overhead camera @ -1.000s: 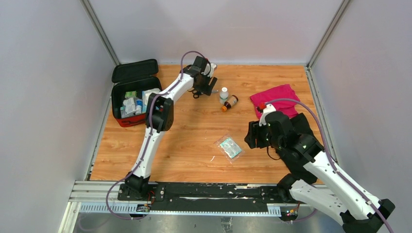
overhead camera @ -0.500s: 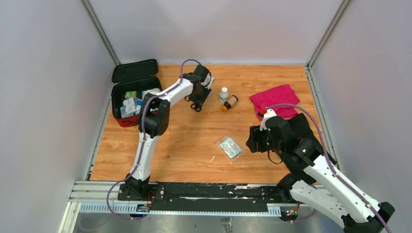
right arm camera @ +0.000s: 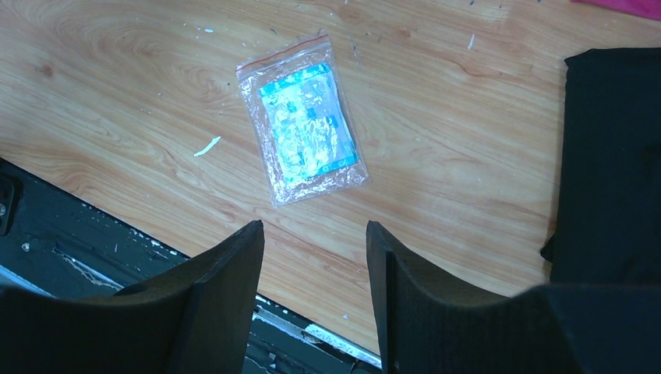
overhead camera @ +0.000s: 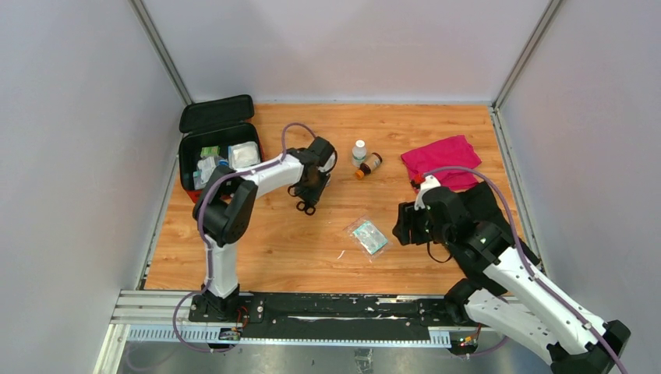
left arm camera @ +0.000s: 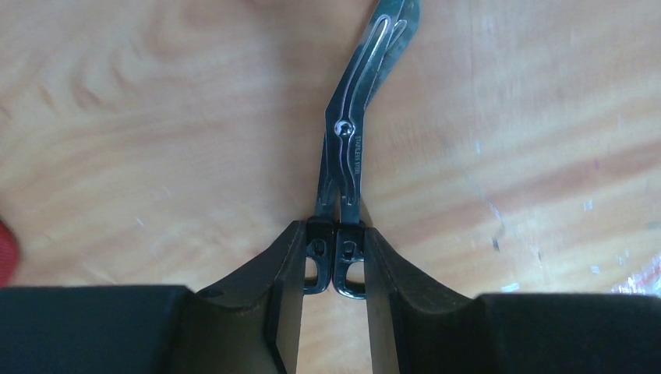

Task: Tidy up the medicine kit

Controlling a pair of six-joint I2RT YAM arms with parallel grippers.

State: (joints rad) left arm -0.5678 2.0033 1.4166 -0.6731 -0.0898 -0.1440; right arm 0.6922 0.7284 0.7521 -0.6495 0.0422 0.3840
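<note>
From above, the left gripper (overhead camera: 312, 181) has drawn back from the far middle of the wooden table (overhead camera: 436, 265) and narrowed over the last second. The steel, black-handled bandage scissors (overhead camera: 303, 204) have come with it, so the pick-up looks made and the carry begun. The medicine kit (overhead camera: 217, 114), a rounded-square red fabric zip case with its black-lined lid thrown back, lies open to the left of those jaws, near but apart. In the left wrist view the jaws pinch the bandage scissors (left arm camera: 348, 148) where the shanks meet the handles, with the blades pointing away. A red sliver at the left edge is probably the kit. In the right wrist view the right gripper (right arm camera: 315, 269) hangs as before, jaws spread and empty, above a clear zip bag (right arm camera: 306, 132).
</note>
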